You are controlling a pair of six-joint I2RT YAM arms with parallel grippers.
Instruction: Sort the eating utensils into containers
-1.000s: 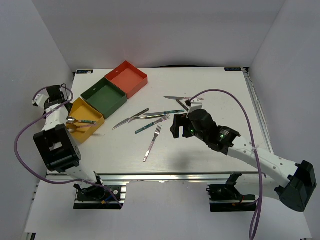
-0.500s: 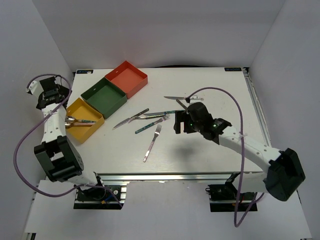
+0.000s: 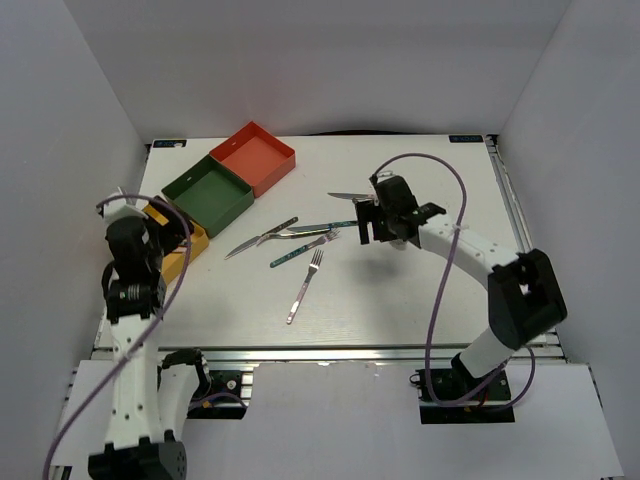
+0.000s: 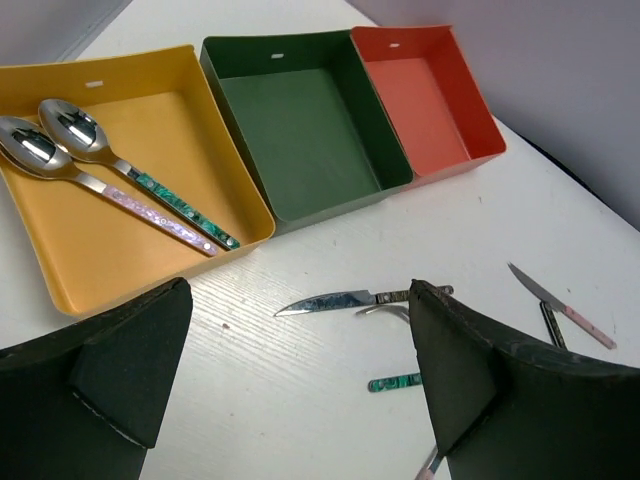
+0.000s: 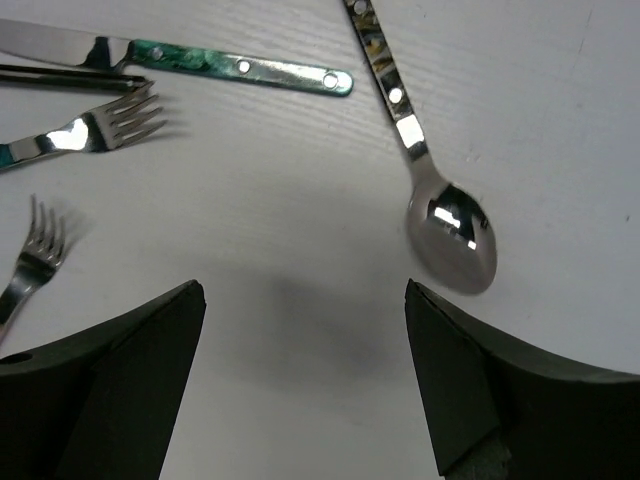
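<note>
near right tool, spoon, fork, teal-handled knife

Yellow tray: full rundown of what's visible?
The yellow tray is a square, shallow, open-topped box with thin, plastic-looking walls and a small slot in its far wall. It sits flat on the white table, its right wall against the dark green tray. Inside lie two spoons side by side, bowls toward the far-left corner, one handle teal, one pinkish.

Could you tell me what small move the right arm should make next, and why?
Probably nudge the right gripper toward the spoon and lower: its jaws are open and empty, the spoon lies loose just beside them, and the yellow tray already holds two spoons.
</note>
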